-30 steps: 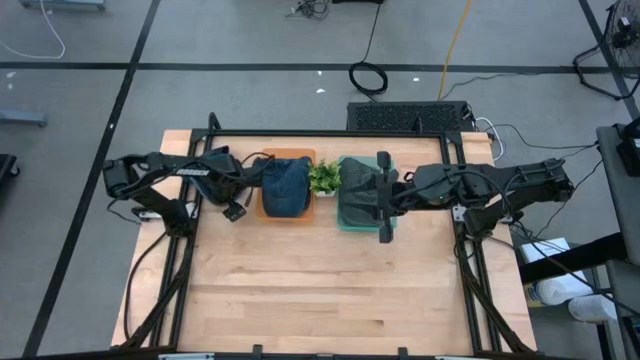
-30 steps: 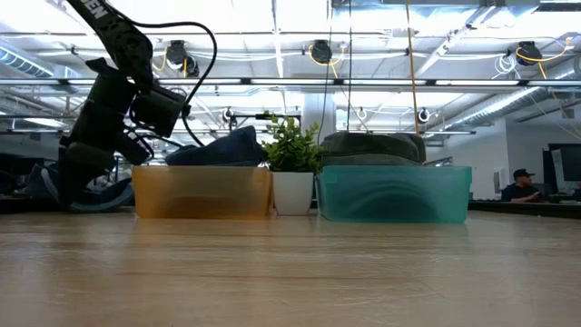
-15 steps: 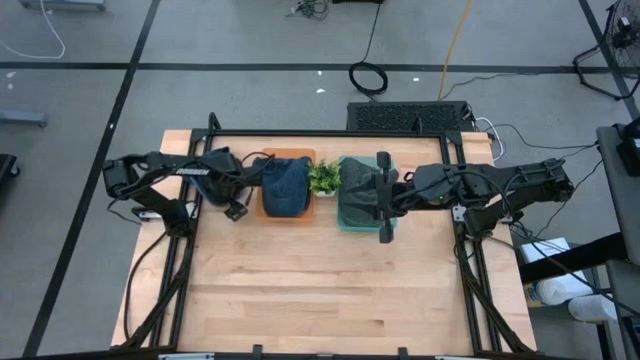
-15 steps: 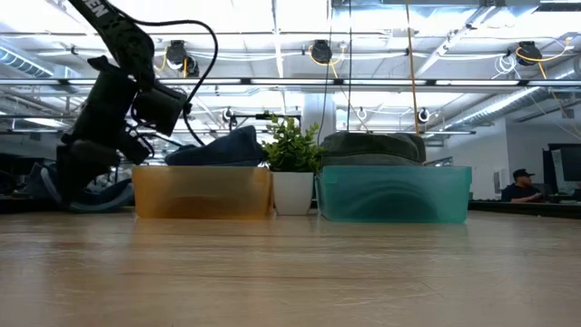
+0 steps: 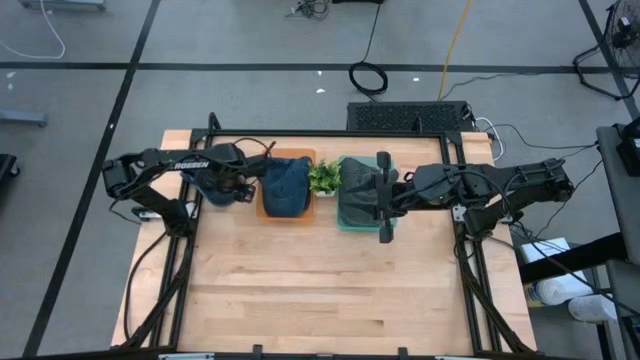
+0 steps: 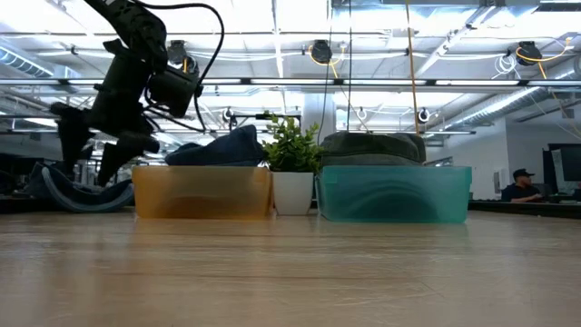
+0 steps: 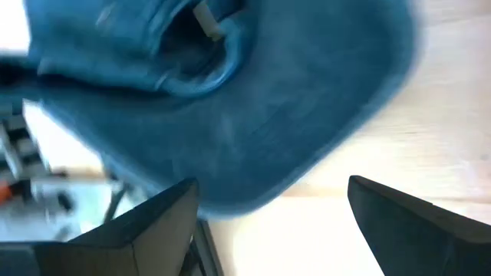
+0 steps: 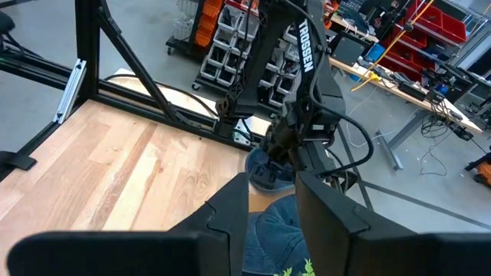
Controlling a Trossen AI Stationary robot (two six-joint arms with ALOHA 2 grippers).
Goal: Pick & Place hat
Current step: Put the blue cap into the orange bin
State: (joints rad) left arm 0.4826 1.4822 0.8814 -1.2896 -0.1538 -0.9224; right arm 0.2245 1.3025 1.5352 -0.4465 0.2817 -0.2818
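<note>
Robotics lab: parts shelving (image 8: pixel 230 42), cluttered workbenches (image 8: pixel 399 80), overhead strip lights (image 6: pixel 272 27).

Near the table's (image 5: pixel 300 290) far edge, in a row from left to right: a hat (image 5: pixel 212 187) on the tabletop, a bin (image 5: pixel 286 209) with a second hat (image 5: pixel 285 185) in it, a potted plant (image 5: pixel 323 178) just beside, then another bin (image 5: pixel 352 222) with a third hat (image 5: pixel 358 190) in it. Over the leftmost hat, the left gripper (image 5: pixel 238 186) (off the wood). Above the right-hand bin, the right gripper (image 5: pixel 383 197).
</note>
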